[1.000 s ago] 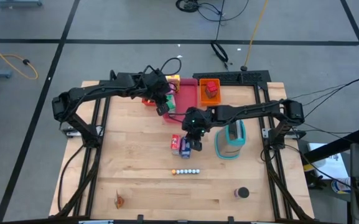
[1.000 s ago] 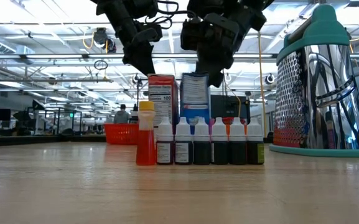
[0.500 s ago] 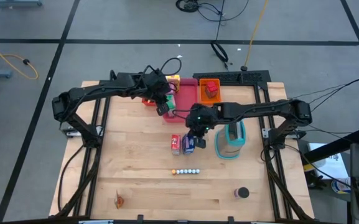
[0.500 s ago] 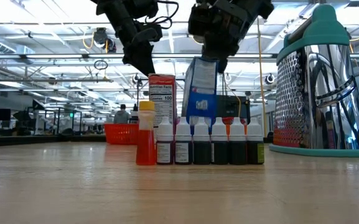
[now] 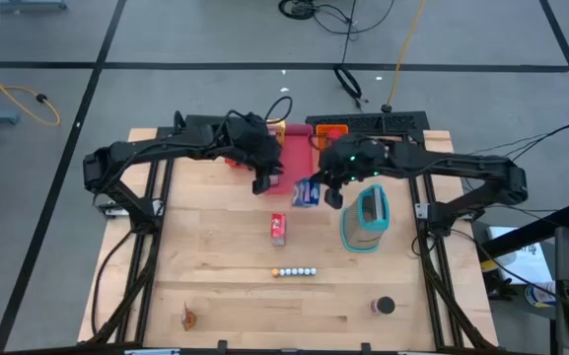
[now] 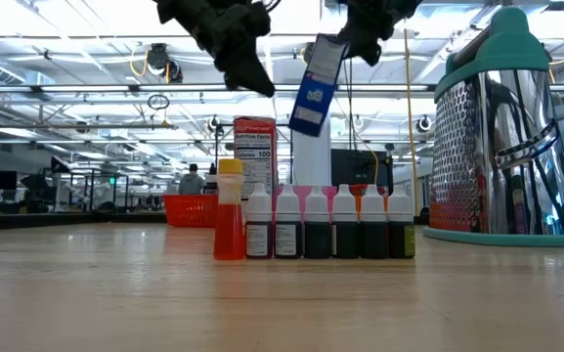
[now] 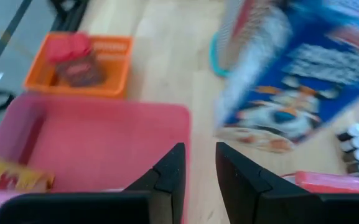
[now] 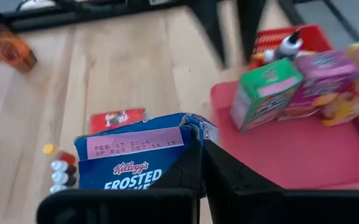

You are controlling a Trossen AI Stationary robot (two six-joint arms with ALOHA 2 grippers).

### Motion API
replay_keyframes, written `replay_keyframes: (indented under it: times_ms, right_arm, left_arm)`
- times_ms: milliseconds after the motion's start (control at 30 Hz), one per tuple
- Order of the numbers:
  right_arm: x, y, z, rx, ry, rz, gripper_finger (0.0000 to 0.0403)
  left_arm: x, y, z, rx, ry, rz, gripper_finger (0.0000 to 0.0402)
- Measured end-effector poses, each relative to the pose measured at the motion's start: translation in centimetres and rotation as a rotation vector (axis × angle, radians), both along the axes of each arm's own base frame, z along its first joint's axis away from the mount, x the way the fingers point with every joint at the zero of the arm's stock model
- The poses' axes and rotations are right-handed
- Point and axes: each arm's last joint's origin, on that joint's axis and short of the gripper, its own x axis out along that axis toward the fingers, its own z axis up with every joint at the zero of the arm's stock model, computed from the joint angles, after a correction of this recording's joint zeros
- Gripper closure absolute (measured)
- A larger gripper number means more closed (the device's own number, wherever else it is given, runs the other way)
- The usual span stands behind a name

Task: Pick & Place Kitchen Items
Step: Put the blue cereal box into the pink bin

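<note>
The right gripper (image 5: 316, 190) pinches the top edge of a blue Frosted Flakes cereal box (image 5: 307, 191), which hangs tilted above the table beside the pink tray (image 5: 294, 150). The left gripper (image 5: 266, 181), fingers narrowly apart and empty, hovers near. A red food box (image 5: 278, 228) stands below, with tiny bottles (image 6: 319, 224) in a row.

Pale wooden table (image 5: 215, 247), matt, fine-grained planks. Printed cardboard blue box (image 8: 139, 160), slightly glossy, top flap creased. Same cardboard on red box (image 5: 278, 228) and green box (image 8: 264, 92). Smooth pink plastic tray (image 7: 98, 146). Polished, mirror-bright metal grater (image 6: 501, 147), teal plastic cap. Glossy plastic bottles (image 6: 325, 225).
</note>
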Motion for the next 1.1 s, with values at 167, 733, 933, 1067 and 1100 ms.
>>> replay_keyframes:
  times_ms: [167, 733, 933, 1067, 1100]
  right_arm:
    - [-1.1, -0.7, 1.0, -0.005, -0.039, -0.029, 0.0402]
    - [-1.5, -2.9, 1.3, 0.002, -0.069, -0.127, 0.0403]
    - [-1.6, -3.8, 1.5, -0.005, -0.1, -0.158, 0.0403]
    - [-1.6, -3.9, 1.5, 0.001, -0.099, -0.166, 0.0403]
    - [-1.6, -3.9, 1.5, 0.001, -0.099, -0.166, 0.0403]
  left_arm:
    - [0.6, -1.2, 0.3, -0.013, -0.061, -0.128, 0.0314]
    - [2.0, -4.8, 0.8, 0.201, -0.081, -0.088, 0.0313]
    - [2.3, -5.6, 1.1, 0.288, -0.088, 0.048, 0.0313]
    - [2.4, -6.2, 1.2, 0.3, -0.093, 0.072, 0.0295]
    - [2.4, -6.3, 1.2, 0.296, -0.101, 0.073, 0.0282]
